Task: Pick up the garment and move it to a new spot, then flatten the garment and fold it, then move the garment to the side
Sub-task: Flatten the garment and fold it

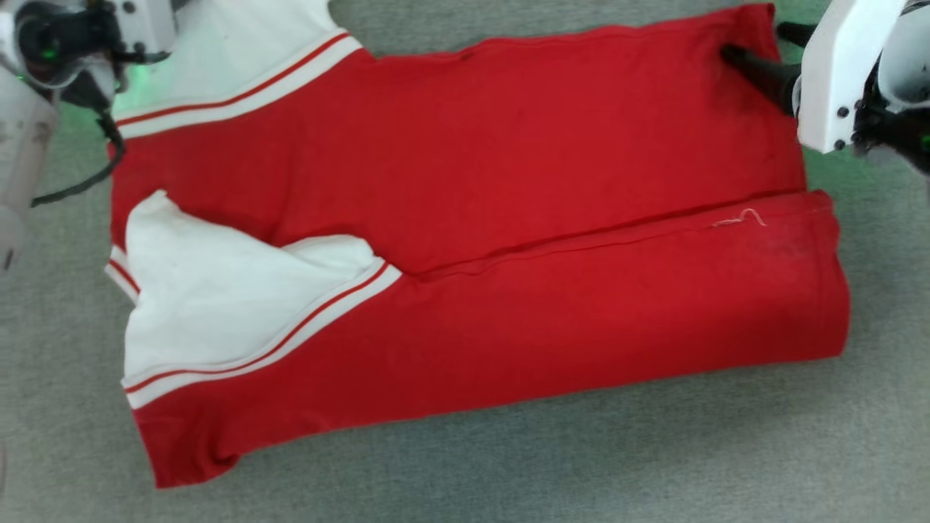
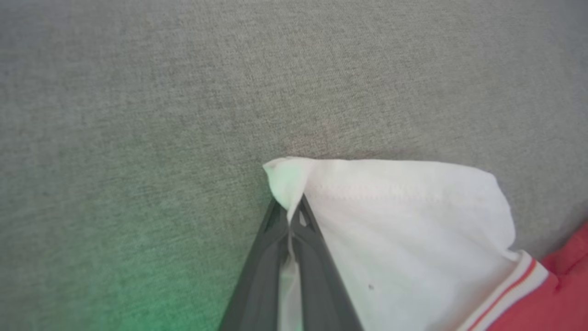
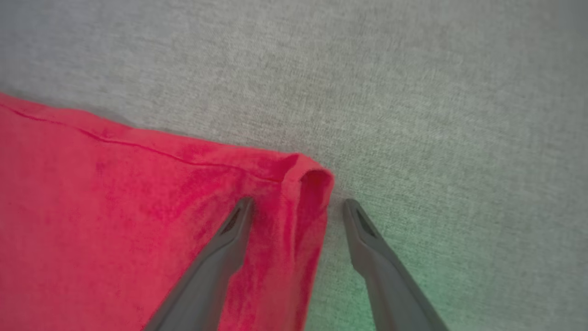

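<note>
Left jaws pinch shut on a white sleeve tip of the garment [image 1: 465, 181], which lies between both jaws; right jaws gape astride its red hem corner (nothing gripped yet). I'd close right on that corner, then lift both evenly.

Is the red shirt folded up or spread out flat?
Partly folded: the garment has its near side doubled over the middle; the far side lies flat.

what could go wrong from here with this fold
1. The left pincer pinches only the tip of the white sleeve; it may slip out on a pull.
2. The right pincer is open astride the red hem corner; lifting now would likely skew the garment and undo its near fold.
</note>
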### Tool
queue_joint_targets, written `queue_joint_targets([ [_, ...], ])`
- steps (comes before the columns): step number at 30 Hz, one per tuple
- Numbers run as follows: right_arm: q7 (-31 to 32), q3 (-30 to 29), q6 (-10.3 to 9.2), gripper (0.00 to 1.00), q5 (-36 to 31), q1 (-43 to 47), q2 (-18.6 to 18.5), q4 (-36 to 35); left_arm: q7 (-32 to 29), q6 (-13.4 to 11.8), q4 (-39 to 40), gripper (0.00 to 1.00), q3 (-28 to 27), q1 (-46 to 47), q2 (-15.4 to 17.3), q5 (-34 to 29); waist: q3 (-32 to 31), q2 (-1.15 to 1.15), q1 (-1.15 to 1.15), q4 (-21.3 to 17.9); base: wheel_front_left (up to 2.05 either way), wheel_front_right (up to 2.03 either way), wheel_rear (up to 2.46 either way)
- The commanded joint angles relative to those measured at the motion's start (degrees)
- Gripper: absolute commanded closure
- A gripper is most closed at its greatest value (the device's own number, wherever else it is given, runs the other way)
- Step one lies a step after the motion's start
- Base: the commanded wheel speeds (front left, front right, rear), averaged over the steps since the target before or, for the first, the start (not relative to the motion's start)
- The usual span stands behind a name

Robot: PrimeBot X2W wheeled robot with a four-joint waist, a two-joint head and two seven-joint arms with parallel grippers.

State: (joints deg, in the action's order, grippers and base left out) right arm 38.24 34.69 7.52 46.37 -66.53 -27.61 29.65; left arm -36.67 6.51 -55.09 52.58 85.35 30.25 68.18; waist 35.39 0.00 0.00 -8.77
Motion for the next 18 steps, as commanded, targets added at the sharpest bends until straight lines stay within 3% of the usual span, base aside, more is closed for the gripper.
queue_joint_targets([
  [1, 1.6, 1.3, -0.06, 0.00, 0.8, -0.8, 0.2, 0.9, -1.0, 0.4, -0.8, 1.00, 1.7, -3.5, -1.7, -0.1, 0.5, 0.00, 0.00, 1.2, 0.00, 0.00, 0.00],
  [2, 2.3, 1.9, -0.07, 0.08, 1.2, -0.9, 0.3, 1.8, -0.6, 0.6, -0.7, 1.00, 1.8, -3.5, -2.0, 0.0, 0.5, 0.00, 0.00, 1.5, 0.00, 0.00, 0.00],
  [3, 2.8, 2.4, -0.07, 0.51, 1.2, -1.1, 0.2, 2.4, -0.3, 0.7, -0.7, 1.00, 1.8, -3.4, -2.2, 0.1, 0.4, 0.00, 0.00, 1.7, 0.00, 0.00, 0.00],
  [5, 3.5, 3.7, -0.07, 0.81, 1.4, -1.5, -0.1, 3.1, 0.3, 0.8, -0.5, 1.00, 2.1, -3.5, -2.7, 0.2, 0.1, 0.00, 0.00, 2.2, 0.00, 0.00, 0.00],
  [6, 3.3, 4.0, -0.07, 1.00, 1.9, -1.5, -0.1, 3.3, 0.9, 0.9, -0.4, 1.00, 2.0, -3.5, -2.9, 0.4, -0.2, 0.00, 0.00, 2.5, 0.00, 0.00, 0.00],
  [11, -0.3, 5.1, -0.07, 1.00, 3.1, -1.8, -2.2, 3.2, 6.6, 1.1, 3.1, 1.00, 1.2, -3.6, -3.5, 1.8, -3.8, 0.00, 0.00, 4.1, 0.00, 0.00, 0.00],
  [18, -5.1, 6.5, -0.07, 1.00, 5.5, 2.2, -6.5, -1.0, 12.2, 1.1, 14.3, 1.00, 1.3, -8.9, 0.3, 6.3, -12.1, 0.00, 0.00, 7.1, 0.00, 0.00, 0.00],
])
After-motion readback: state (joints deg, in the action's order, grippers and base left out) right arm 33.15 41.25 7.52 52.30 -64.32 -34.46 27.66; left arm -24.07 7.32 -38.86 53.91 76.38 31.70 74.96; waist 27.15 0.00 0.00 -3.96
